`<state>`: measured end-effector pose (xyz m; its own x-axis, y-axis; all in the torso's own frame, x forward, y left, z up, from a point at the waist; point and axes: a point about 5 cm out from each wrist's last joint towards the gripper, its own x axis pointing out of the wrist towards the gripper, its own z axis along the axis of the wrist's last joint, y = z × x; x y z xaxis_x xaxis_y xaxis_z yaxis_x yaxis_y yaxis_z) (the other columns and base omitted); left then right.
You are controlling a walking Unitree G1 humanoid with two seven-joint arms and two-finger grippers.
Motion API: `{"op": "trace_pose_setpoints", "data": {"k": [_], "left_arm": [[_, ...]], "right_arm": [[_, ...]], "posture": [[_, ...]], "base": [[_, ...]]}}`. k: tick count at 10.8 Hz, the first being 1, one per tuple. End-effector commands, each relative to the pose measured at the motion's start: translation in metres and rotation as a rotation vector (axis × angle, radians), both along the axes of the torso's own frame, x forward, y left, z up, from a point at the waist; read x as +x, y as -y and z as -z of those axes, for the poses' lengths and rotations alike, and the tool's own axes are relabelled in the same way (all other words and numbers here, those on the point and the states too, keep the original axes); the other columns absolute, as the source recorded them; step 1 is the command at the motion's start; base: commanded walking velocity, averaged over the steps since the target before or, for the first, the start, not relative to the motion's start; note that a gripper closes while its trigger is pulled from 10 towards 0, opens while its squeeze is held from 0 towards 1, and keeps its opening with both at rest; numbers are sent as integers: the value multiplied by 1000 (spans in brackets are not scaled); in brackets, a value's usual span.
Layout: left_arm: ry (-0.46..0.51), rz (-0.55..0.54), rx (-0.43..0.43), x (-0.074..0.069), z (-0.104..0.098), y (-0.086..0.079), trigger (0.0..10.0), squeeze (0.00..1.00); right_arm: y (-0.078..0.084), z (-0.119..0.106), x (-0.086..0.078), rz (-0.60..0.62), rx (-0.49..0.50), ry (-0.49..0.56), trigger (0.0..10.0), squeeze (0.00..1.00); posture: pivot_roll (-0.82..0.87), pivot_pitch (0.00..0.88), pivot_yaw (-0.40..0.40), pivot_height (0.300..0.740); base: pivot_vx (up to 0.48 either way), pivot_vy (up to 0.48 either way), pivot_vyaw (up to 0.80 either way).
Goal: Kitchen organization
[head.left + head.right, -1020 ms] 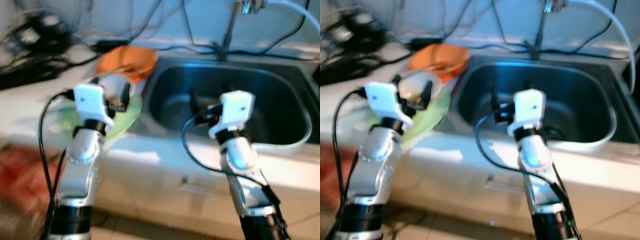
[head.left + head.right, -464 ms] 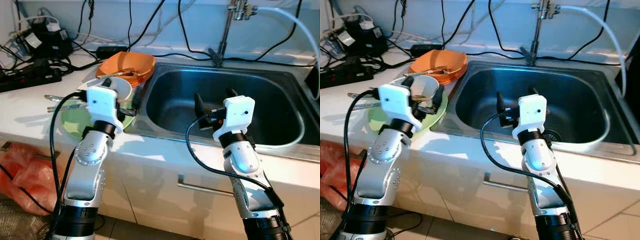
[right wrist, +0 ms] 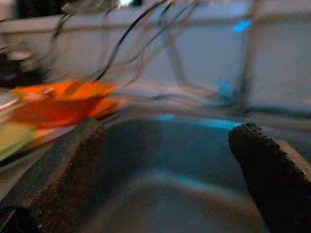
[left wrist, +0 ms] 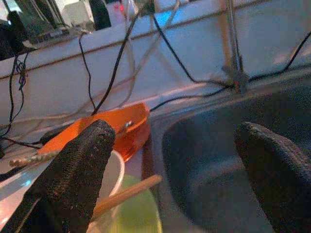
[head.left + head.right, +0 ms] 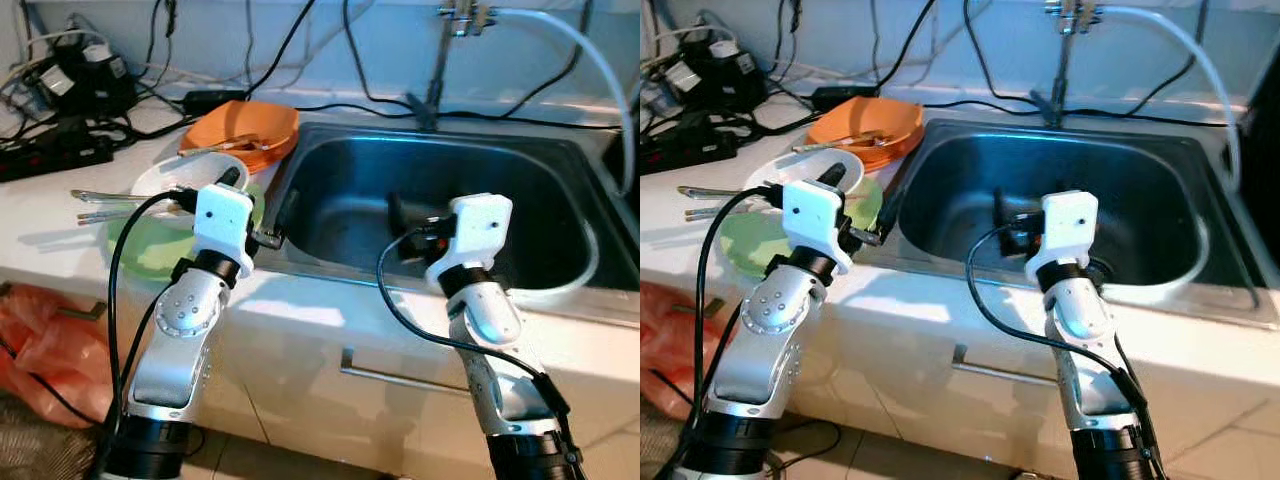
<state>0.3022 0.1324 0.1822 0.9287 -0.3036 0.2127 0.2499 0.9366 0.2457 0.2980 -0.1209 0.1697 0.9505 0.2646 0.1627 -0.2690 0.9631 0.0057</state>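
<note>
The left end effector [image 4: 170, 174] is being held with fingers apart over the sink's [image 5: 560, 165] left rim, just right of the green plate [image 5: 150, 250], white bowl [image 5: 165, 180] and orange bowl [image 5: 245, 125] stacked on the bench [image 5: 50, 210]. The right end effector [image 3: 165, 170], fingers spread, is being held above the open basin.

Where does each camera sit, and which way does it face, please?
Left eye, right eye: head, looking down at the sink; both arms show.
Left wrist: looks past the open left claw at the orange bowl.
Right wrist: looks past the open right claw into the sink.
Shared: orange bowl, sink.
</note>
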Motion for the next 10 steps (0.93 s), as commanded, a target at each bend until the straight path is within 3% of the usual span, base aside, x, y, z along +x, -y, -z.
{"op": "trace_pose_setpoints", "data": {"k": [1, 2, 4, 6, 10], "left_arm": [[-4, 6, 40, 1, 2, -1, 10000, 0], [-10, -3, 79, 1, 4, -5, 10000, 0], [-13, -9, 132, 1, 5, -9, 10000, 0], [-11, -7, 168, 4, 5, -11, 10000, 0], [18, 13, 180, 2, 1, -5, 10000, 0]], "right_arm": [[-7, -8, 0, -80, 16, -2, 10000, 0], [-9, -10, -7, -218, -16, -19, 10000, 0], [0, -10, -13, -303, -56, -38, 10000, 0], [9, -17, -14, -353, -63, -46, 10000, 0], [8, -19, -18, -382, -84, -11, 10000, 0]], "posture": [[40, 37, 63, 740], [41, 43, 65, 740], [42, 49, 67, 740], [37, 55, 74, 740], [42, 54, 78, 740]], "base": [[0, 0, 0], [0, 0, 0], [0, 0, 0], [0, 0, 0], [0, 0, 0]]}}
